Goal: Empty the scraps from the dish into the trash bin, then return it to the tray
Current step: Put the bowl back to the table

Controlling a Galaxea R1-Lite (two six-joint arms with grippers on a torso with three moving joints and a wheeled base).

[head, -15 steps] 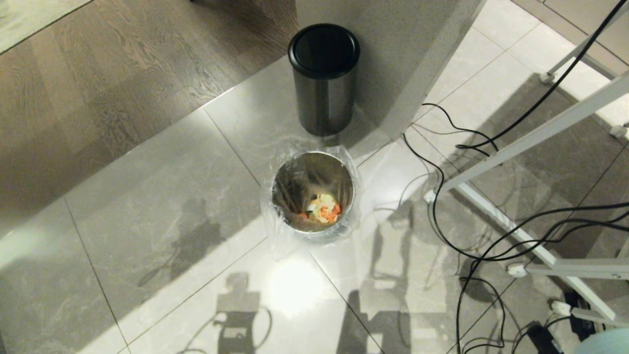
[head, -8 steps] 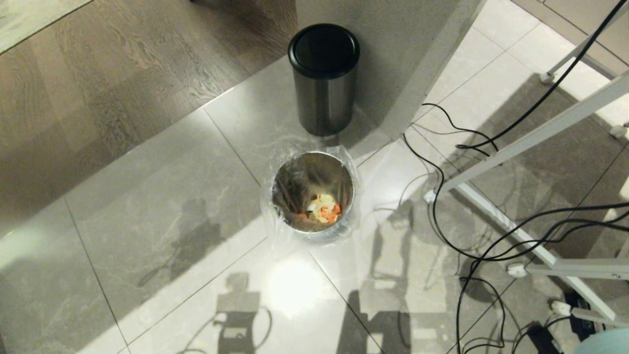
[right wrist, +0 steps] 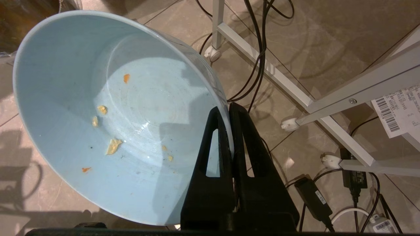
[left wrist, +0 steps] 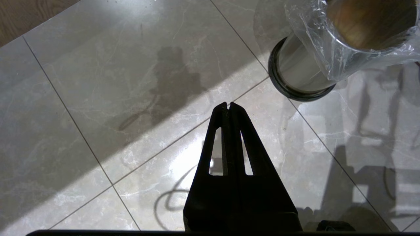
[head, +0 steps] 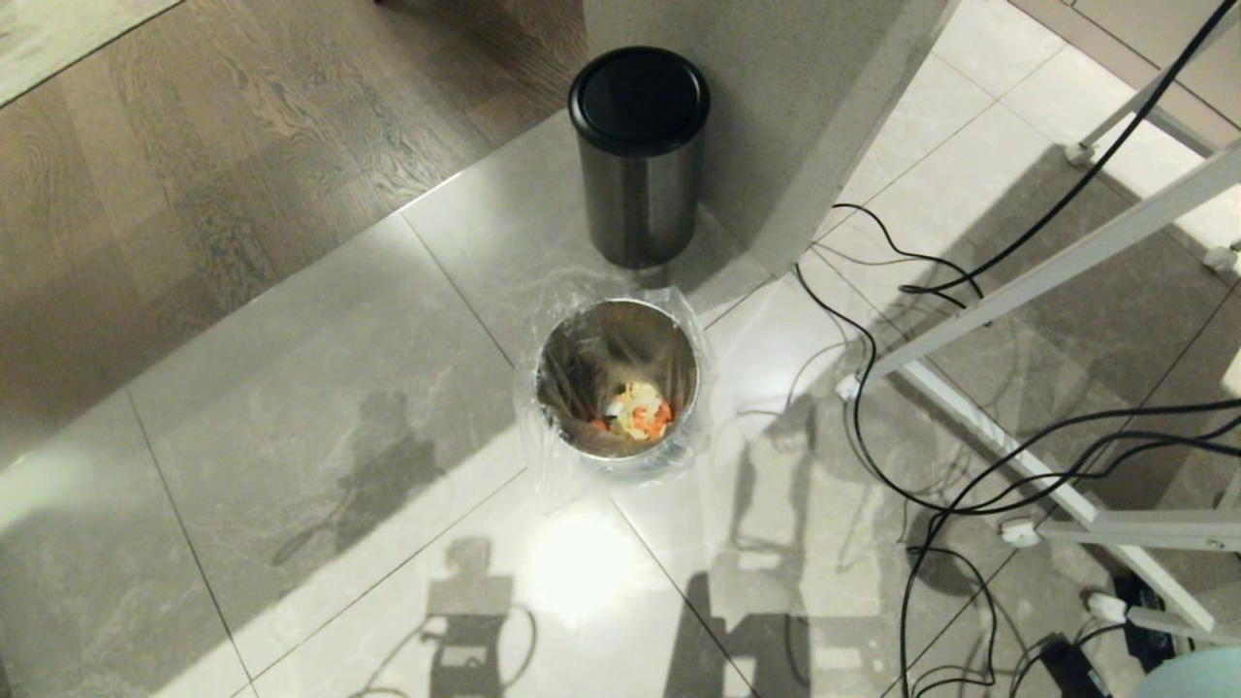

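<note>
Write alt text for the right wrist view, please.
The right end effector is shut on the rim of a small round light-blue bowl, empty except for a few orange and yellow crumbs. Behind it are black cables on tiled floor.

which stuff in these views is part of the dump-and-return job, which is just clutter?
Job:
- dish, rim held in the shut right pincer, only crumbs left
- scraps, in the trash bin
- tray: not in view

Clutter:
- dark lidded bin
- black cables
- white frame
- left pincer, shut, empty
</note>
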